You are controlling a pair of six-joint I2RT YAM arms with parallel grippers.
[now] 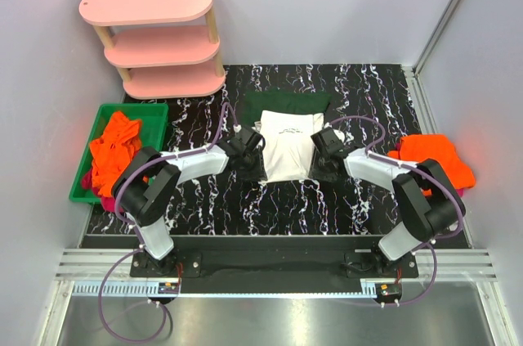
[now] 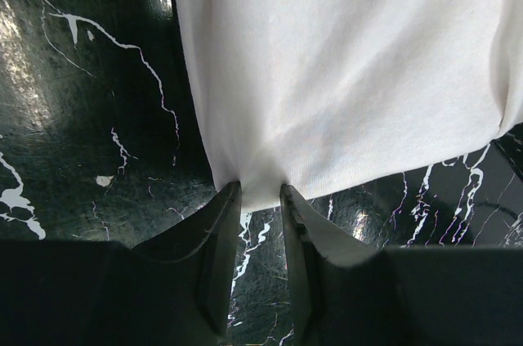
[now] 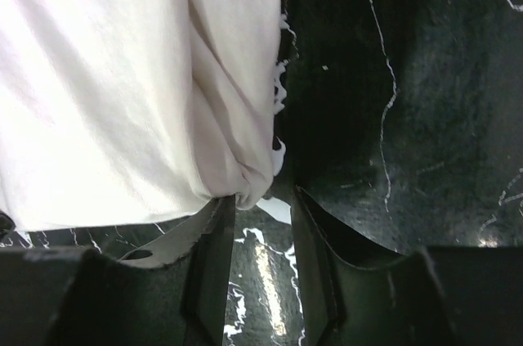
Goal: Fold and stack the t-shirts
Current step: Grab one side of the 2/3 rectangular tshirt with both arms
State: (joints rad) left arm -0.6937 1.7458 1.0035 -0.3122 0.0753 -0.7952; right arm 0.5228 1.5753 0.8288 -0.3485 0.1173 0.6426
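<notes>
The white t-shirt [image 1: 288, 146] lies folded into a narrow strip at the table's middle, with a separate dark green t-shirt lying behind it. My left gripper [image 1: 249, 159] is at the shirt's near-left corner. In the left wrist view its tips [image 2: 260, 190] are still part open at the corner of the white cloth [image 2: 343, 76]. My right gripper [image 1: 324, 155] is at the near-right corner. In the right wrist view it [image 3: 263, 199] stands open, and the bunched white cloth [image 3: 106, 92] touches only the left finger.
A green bin [image 1: 155, 110] at the left holds orange t-shirts [image 1: 114, 150] over some magenta cloth. More orange t-shirts [image 1: 433, 158] are piled at the right table edge. A pink three-tier shelf [image 1: 155, 35] stands at the back left. The black marbled table top [image 1: 359, 92] shows around the shirt.
</notes>
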